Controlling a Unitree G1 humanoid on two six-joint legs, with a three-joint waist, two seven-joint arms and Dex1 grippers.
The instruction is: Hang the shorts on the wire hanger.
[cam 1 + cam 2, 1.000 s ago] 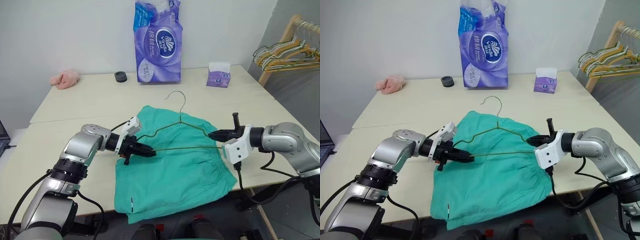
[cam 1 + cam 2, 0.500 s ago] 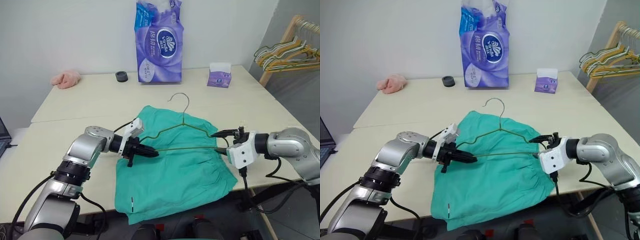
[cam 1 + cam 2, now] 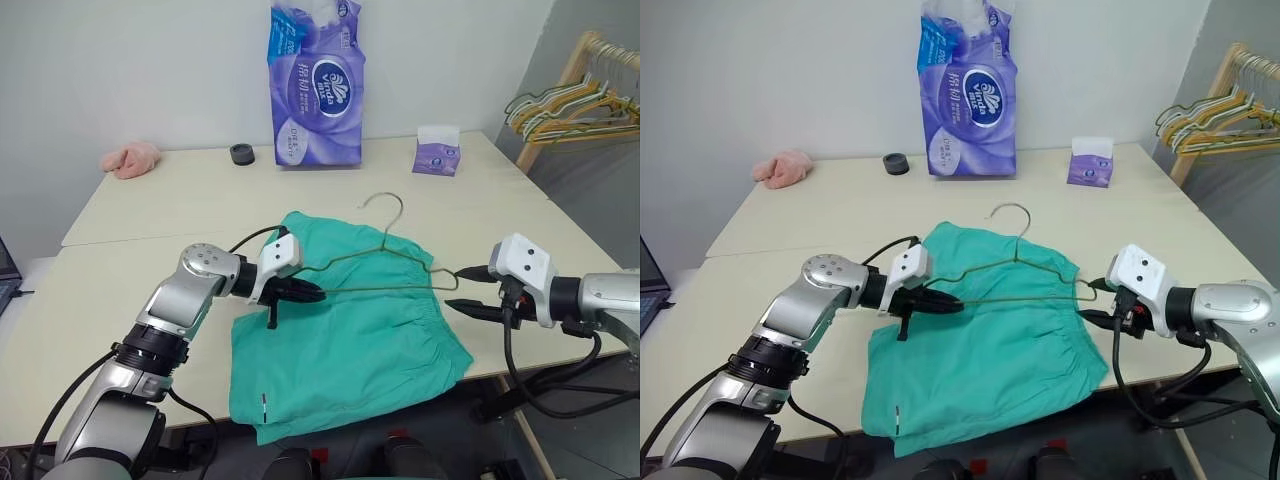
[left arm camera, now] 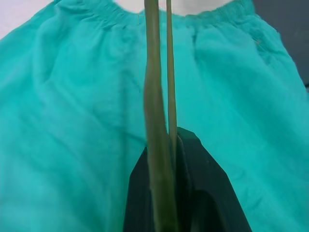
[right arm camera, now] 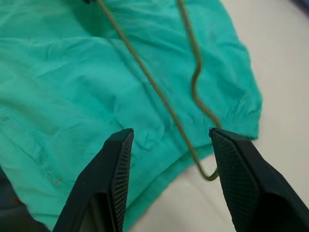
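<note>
Shorts (image 3: 350,340) of soft, crinkled teal fabric lie flat at the frame's lower centre on the matte beige table (image 3: 150,210). Above them the thin wire hanger (image 3: 385,270) is pinched at one corner by the left gripper (image 3: 308,294); the right gripper (image 3: 475,290) gapes, empty, beside the other corner.

Teal-green shorts (image 3: 350,345), plain. Dull olive-grey wire hanger (image 3: 385,262). Cream table (image 3: 150,220). Purple-and-white tissue pack (image 3: 316,85) far. Pink cloth (image 3: 130,158) far left. Black gripper fingers (image 5: 113,169).
</note>
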